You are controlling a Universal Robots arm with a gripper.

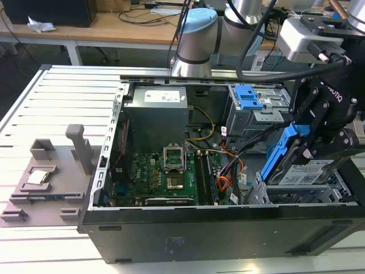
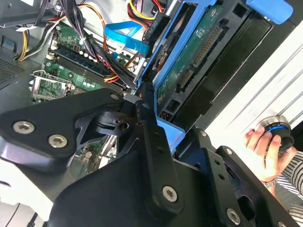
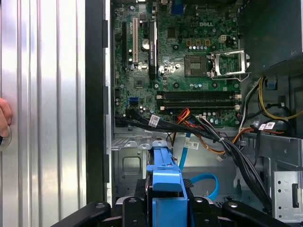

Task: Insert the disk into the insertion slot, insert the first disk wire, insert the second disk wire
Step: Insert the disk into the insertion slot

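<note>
One flat grey hard drive in a bright blue plastic carrier (image 1: 309,172) sits clamped, tilted, in my hand (image 1: 319,152); the boxy perforated silver-grey metal cage (image 1: 308,197) lies just below it.

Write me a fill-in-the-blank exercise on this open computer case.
The gripper is shut on the disk's ____ carrier.
The disk hangs tilted at the insertion slot, on the exterior view's ____ side.
The motherboard is coloured ____.
Missing words: blue; right; green.
</note>
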